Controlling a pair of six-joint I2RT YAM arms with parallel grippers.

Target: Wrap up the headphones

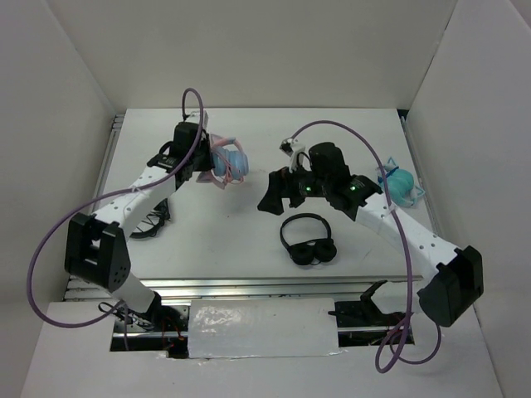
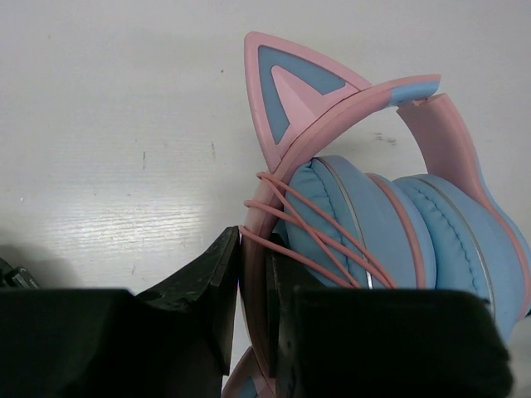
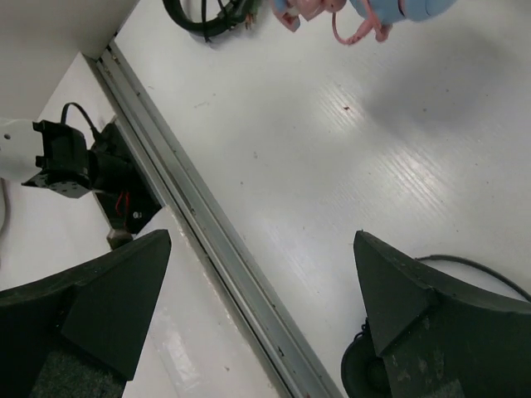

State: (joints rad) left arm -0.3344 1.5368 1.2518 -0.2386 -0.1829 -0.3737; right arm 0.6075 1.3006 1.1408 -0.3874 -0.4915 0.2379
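Note:
The headphones (image 1: 230,161) are light blue with a pink headband and pink cat ears, and they hang well above the table at the back left. My left gripper (image 1: 207,166) is shut on their pink headband (image 2: 254,274). The thin pink cable (image 2: 319,236) runs in several turns across the blue ear cups (image 2: 390,232). A cat ear (image 2: 286,83) points up and away. My right gripper (image 1: 280,197) hovers mid-table to the right of the headphones, open with nothing between its fingers. In the right wrist view the gripper (image 3: 264,240) looks down at the table's near edge, and the headphones (image 3: 365,15) sit at the top edge.
Plain black headphones (image 1: 309,241) lie on the table under the right arm. A teal-green pair (image 1: 401,186) sits at the right edge. A tangle of black cable (image 1: 152,221) lies beside the left arm. A metal rail (image 3: 207,240) marks the table's near edge.

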